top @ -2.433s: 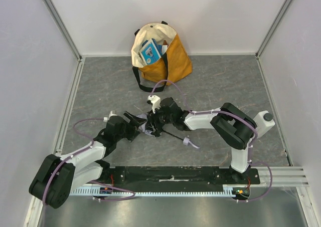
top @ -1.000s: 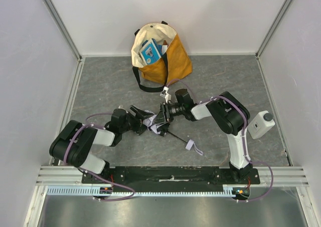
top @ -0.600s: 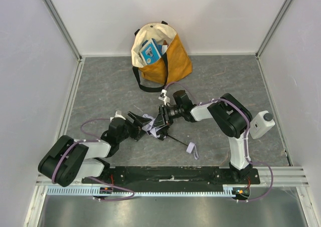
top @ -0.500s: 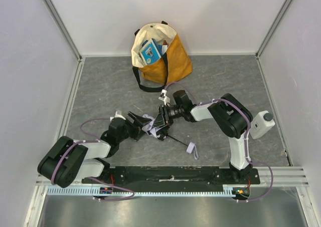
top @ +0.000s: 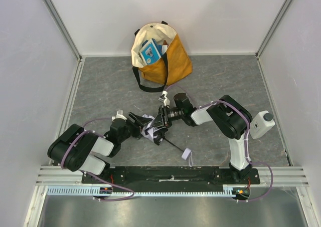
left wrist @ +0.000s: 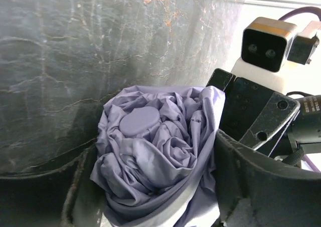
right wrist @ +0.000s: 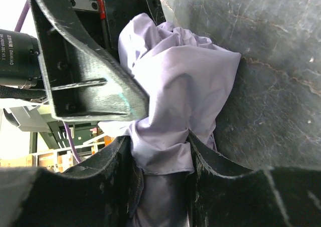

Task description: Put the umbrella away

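From above you see little of the umbrella (top: 149, 133): the left gripper (top: 139, 124) and right gripper (top: 157, 129) cover most of its cloth. On the left wrist camera the bundle runs off the bottom edge, and you cannot tell whether the dark, blurred fingers (left wrist: 261, 187) press it or merely flank it. On the right wrist camera the cloth pinched between the fingers (right wrist: 225, 192) leaves the frame below. What sits in the tote bag (top: 174, 61) is too small to name.
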